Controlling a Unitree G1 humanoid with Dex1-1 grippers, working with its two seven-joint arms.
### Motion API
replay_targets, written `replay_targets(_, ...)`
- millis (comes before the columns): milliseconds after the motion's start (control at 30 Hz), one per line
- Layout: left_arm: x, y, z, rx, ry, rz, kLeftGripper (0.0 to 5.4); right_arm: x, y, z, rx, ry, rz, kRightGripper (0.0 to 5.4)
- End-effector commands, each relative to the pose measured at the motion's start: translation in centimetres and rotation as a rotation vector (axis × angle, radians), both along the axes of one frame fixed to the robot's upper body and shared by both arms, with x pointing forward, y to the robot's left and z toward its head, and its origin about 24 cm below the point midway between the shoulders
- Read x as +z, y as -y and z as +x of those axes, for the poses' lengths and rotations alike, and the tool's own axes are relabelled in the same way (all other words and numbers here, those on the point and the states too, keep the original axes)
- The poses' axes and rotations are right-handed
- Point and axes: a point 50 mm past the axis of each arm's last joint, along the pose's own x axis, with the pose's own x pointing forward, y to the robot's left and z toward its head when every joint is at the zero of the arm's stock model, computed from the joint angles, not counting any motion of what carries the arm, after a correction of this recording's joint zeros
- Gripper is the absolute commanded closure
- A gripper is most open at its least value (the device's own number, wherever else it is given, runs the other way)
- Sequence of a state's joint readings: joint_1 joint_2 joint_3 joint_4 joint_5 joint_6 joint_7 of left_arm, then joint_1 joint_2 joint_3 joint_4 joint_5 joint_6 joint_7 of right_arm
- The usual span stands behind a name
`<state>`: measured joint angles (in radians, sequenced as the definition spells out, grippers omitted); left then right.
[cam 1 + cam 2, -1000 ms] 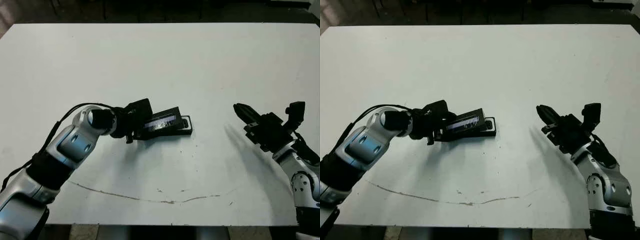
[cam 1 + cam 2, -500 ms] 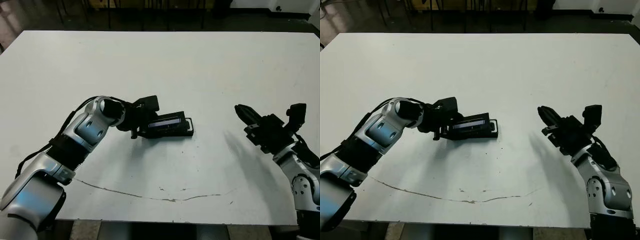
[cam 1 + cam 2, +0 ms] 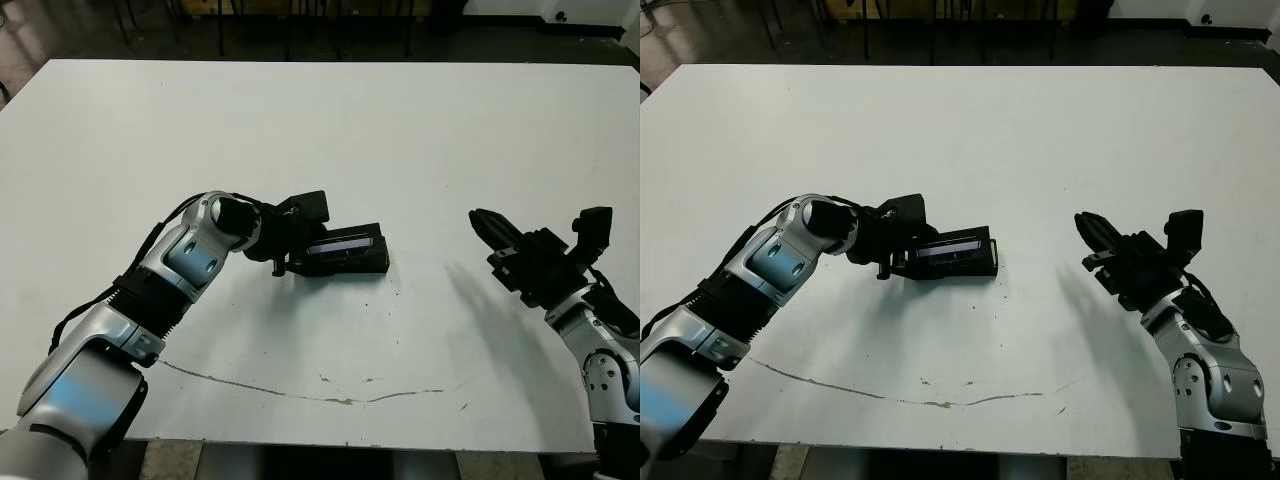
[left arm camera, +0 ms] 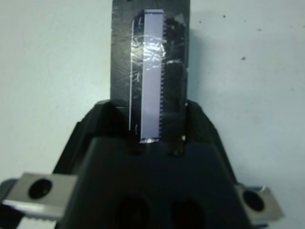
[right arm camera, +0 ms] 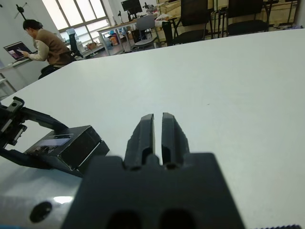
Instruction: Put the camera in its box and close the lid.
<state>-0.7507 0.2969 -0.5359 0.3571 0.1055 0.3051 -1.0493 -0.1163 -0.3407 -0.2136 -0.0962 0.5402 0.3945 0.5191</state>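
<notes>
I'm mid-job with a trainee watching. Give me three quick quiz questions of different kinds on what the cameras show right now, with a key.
1. True or false: the right gripper is touching the lid.
2. Which gripper is at the box? A: left gripper. B: right gripper. C: both.
3. Fill in: the pale strip on the lid faces ____.

Key:
1. False. It hangs over bare table off to the right, fingers together.
2. A. In the left wrist view its fingers stand on either side of the lid's near end.
3. Up; the head views and the left wrist view both show it on top.
</notes>
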Motion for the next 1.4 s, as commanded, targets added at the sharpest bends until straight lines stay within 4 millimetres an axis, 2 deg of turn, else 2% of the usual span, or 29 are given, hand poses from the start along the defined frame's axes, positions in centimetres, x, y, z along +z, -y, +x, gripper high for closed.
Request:
replay_targets(33,-2.7,3.4,-1.7,-0.08,-0.104,0.005,2.94,-0.8,-0.1,-0.2,-0.007,-0.036,0.006,5.4)
replay_targets(667,-3.0,7.3,-2.5,-0.214,-0.104,0.051,2.94,-0.8,0.0,-0.2,0.012,-0.035,0.015,5.4)
replay_targets(833,-2.7,7.5,-2.4,-0.251,-0.078,0.115,2.94,-0.9,-0.1,-0.1,0.019,-0.035,0.03,5.4)
replay_targets(1067,-2.8,6.4,-2.3,-0.207,-0.185,0.164,2.94,-0.9,-0.1,-0.1,0.02,-0.036,0.011,5.4)
replay_targets(1400,-4.4,3.2,-2.3,-0.17,-0.189,0.255,1.13,-1.4,0.1,0.0,0.044,-0.024,0.04,5.4)
